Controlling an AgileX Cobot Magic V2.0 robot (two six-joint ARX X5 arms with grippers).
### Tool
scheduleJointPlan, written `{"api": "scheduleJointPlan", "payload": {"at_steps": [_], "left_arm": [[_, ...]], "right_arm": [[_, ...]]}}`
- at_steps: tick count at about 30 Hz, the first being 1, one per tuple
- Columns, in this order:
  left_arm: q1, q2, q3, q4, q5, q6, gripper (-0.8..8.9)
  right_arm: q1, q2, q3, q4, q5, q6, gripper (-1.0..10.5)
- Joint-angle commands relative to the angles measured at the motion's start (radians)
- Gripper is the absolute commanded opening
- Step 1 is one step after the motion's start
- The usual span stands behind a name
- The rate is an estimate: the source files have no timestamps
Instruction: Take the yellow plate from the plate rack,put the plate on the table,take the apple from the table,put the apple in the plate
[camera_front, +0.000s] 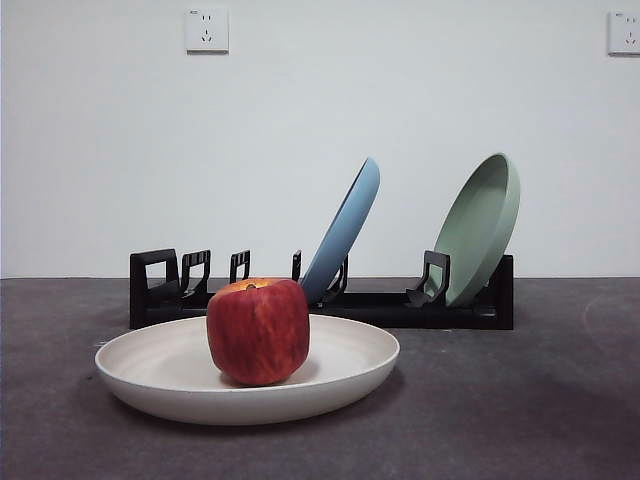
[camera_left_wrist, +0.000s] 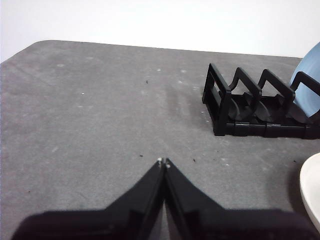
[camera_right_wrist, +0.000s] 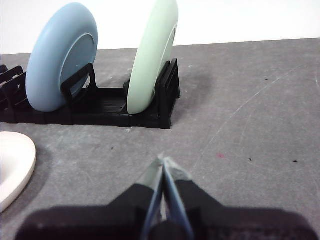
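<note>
The yellow plate (camera_front: 170, 375), cream and wide, lies flat on the dark grey table (camera_front: 520, 400) in front of the plate rack (camera_front: 380, 305). The red apple (camera_front: 258, 331) stands upright in the middle of the plate. An edge of the plate shows in the left wrist view (camera_left_wrist: 312, 192) and in the right wrist view (camera_right_wrist: 12, 165). My left gripper (camera_left_wrist: 163, 161) is shut and empty, low over bare table, apart from the rack's loop end (camera_left_wrist: 220, 102). My right gripper (camera_right_wrist: 164, 161) is shut and empty, off the rack's other end (camera_right_wrist: 167, 97). Neither gripper shows in the front view.
A light blue plate (camera_front: 345, 230) and a pale green plate (camera_front: 482, 225) lean upright in the rack; both show in the right wrist view, blue (camera_right_wrist: 60, 57) and green (camera_right_wrist: 152, 55). A white wall with two sockets (camera_front: 207, 30) stands behind.
</note>
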Motion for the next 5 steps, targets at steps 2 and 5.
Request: {"api": "scheduleJointPlan", "payload": {"at_steps": [2, 5], "left_arm": [[0.003, -0.003, -0.016, 0.006, 0.006, 0.012, -0.03], [0.003, -0.003, -0.016, 0.006, 0.006, 0.012, -0.03]], "right_arm": [[-0.003, -0.002, -0.017, 0.005, 0.003, 0.009, 0.0], [-0.003, -0.002, -0.017, 0.005, 0.003, 0.009, 0.0]]}}
